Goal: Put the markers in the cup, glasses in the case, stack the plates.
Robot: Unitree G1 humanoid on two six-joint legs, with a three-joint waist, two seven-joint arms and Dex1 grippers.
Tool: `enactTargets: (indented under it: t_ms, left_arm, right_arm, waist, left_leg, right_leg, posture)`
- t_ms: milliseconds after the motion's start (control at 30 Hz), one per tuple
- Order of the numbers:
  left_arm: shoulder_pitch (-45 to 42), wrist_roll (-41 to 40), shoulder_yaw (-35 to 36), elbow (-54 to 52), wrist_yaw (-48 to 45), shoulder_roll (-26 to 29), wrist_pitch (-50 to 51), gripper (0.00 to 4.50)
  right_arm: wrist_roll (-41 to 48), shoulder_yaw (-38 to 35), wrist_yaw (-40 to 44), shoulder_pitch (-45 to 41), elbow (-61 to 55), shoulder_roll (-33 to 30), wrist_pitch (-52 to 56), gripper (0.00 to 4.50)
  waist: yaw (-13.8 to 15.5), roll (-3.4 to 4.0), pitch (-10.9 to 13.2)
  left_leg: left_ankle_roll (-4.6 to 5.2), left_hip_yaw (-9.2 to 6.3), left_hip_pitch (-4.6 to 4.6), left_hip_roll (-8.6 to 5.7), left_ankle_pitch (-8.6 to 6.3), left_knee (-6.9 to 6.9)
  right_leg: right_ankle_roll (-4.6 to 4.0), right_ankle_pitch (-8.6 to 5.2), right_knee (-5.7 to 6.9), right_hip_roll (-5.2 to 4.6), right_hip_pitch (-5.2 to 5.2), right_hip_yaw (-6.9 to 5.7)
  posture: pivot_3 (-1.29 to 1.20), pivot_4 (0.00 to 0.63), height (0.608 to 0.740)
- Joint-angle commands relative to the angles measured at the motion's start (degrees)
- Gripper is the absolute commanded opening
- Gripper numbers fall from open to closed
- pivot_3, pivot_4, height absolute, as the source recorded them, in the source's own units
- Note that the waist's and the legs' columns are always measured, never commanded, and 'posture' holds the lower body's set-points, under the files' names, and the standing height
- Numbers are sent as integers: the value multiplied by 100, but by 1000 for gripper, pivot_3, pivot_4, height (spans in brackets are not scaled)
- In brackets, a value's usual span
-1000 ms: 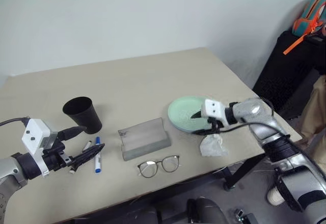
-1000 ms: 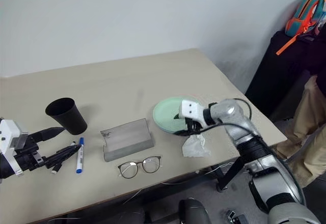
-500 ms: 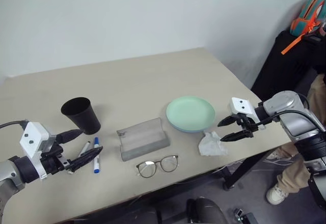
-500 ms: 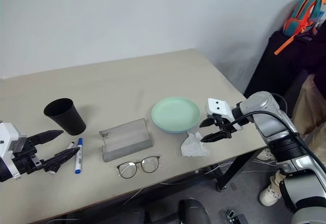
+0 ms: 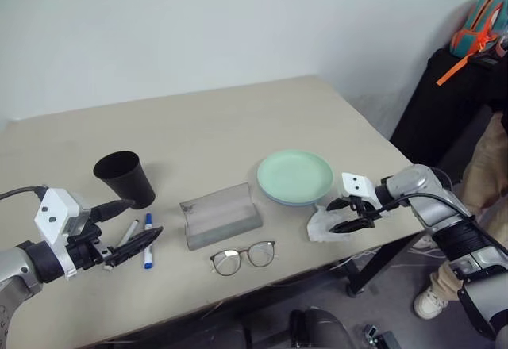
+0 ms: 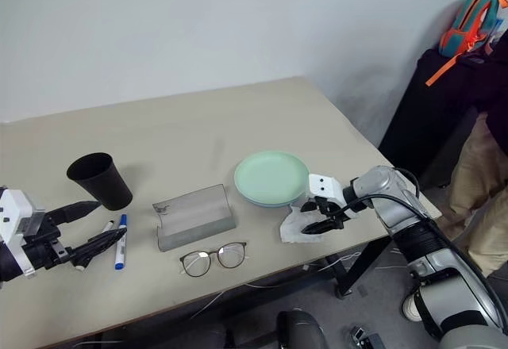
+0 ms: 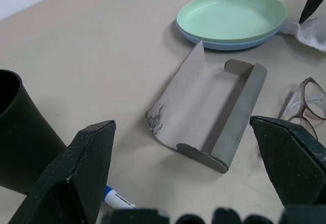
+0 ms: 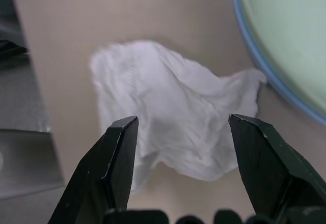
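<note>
The plates (image 5: 295,177) are sitting stacked, mint on blue, near the table's (image 5: 198,119) right edge, touching a white tissue (image 5: 321,226). The right gripper (image 6: 321,216) is hovering spread over that tissue, gripping nothing. The left gripper (image 5: 127,226) is gaping wide above the markers (image 5: 141,236), beside the cup (image 5: 125,178) near the left edge. The glasses (image 5: 243,255) are lying at the front edge, likely light and fragile, best pinched at the bridge. The left wrist view is revealing the case's (image 7: 211,117) open hollow.

Beige table (image 5: 238,111), plain white wall (image 5: 198,24)
</note>
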Motion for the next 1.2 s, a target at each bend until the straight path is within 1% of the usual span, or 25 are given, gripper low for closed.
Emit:
enactTargets:
  t_ms: [33,233,267,300,367,533,633,767,833,967,1033,1067,1167,1200]
  left_arm:
    - [-22,-22,164,-156,-14,42,-56,4500]
    - [-37,-28,155,-162,-11,46,-55,4500]
    - [-40,-29,154,-162,-11,47,-56,4500]
    - [-42,-28,153,-162,-11,47,-57,4500]
    - [-48,-27,145,-164,-12,49,-60,4500]
    - [-118,-24,92,-156,16,63,-52,4500]
    - [-124,-26,90,-163,20,63,-46,4500]
    - [-133,-30,83,-169,24,65,-38,4500]
    - [-136,-31,80,-170,26,66,-34,4500]
    - [-144,-24,74,-159,26,65,-36,4500]
    - [-158,-17,64,-146,28,66,-38,4500]
    - [-167,-17,59,-140,29,67,-39,4500]
    - [-190,-5,34,-124,28,60,-45,4500]
    - [-198,4,20,-122,30,54,-52,4500]
  right_arm:
    - [-79,-42,-14,-100,137,44,-248,3062]
    - [-154,2,107,-80,231,104,-286,3062]
    - [-159,6,134,-74,224,105,-281,2700]
    - [-164,7,151,-71,219,106,-277,2488]
    - [-183,25,195,-53,188,107,-261,1858]
    - [-176,76,355,-22,71,101,-241,27]
    - [-172,83,406,-25,39,99,-286,27]
    - [16,34,761,-89,-256,8,-240,27]
    - [227,-66,1001,-151,-457,-10,-89,27]
    - [1103,-470,1321,-594,-886,124,840,27]
    - [1482,-815,1078,-1016,-808,412,1293,27]
    - [1494,-922,866,-1198,-663,551,1308,27]
    - [1220,-961,256,-1658,-70,852,1388,27]
    - [1056,-914,58,-1748,138,924,1239,27]
  waist:
    - [0,0,0]
    - [-1,0,0]
    - [-1,0,0]
    - [0,0,0]
    - [0,1,0]
    - [0,1,0]
    - [0,1,0]
    - [1,2,1]
    - [1,2,1]
    - [-3,6,4]
    - [-7,7,4]
    - [-7,9,5]
    - [4,3,2]
    - [10,3,2]
  left_leg:
    - [0,-3,-1,0,0,0]
    - [0,-5,0,0,0,0]
    - [0,-5,1,0,0,0]
    - [0,-5,1,0,0,0]
    - [0,-6,1,0,0,0]
    - [0,-6,3,0,0,0]
    - [0,-8,3,0,0,0]
    - [-1,-12,3,0,0,0]
    - [-1,-13,3,0,0,-1]
    - [0,-12,4,0,0,-1]
    - [0,-12,9,0,0,-1]
    - [-1,-12,16,0,0,-1]
    - [-15,-28,41,0,-8,-2]
    - [-19,-33,48,1,-10,-2]
  right_leg:
    - [0,0,1,1,-1,-2]
    - [0,0,2,2,0,-3]
    - [0,0,2,2,0,-2]
    - [0,0,2,2,0,-3]
    - [0,0,2,2,0,-3]
    - [0,0,1,2,1,-5]
    - [0,0,1,1,1,-8]
    - [0,0,1,1,0,-13]
    - [0,0,2,1,-1,-15]
    - [0,0,2,1,-2,-15]
    - [0,0,2,1,-3,-19]
    - [0,0,2,1,-2,-21]
    - [0,0,-2,-1,4,-56]
    - [0,0,-3,-1,8,-64]
  posture:
    - [0,0,738]
    - [0,0,738]
    - [0,0,738]
    - [0,0,738]
    - [0,0,738]
    - [0,0,738]
    - [0,0,738]
    - [0,0,738]
    - [0,0,738]
    - [0,0,738]
    - [0,0,738]
    - [0,0,738]
    - [0,0,738]
    - [0,0,738]
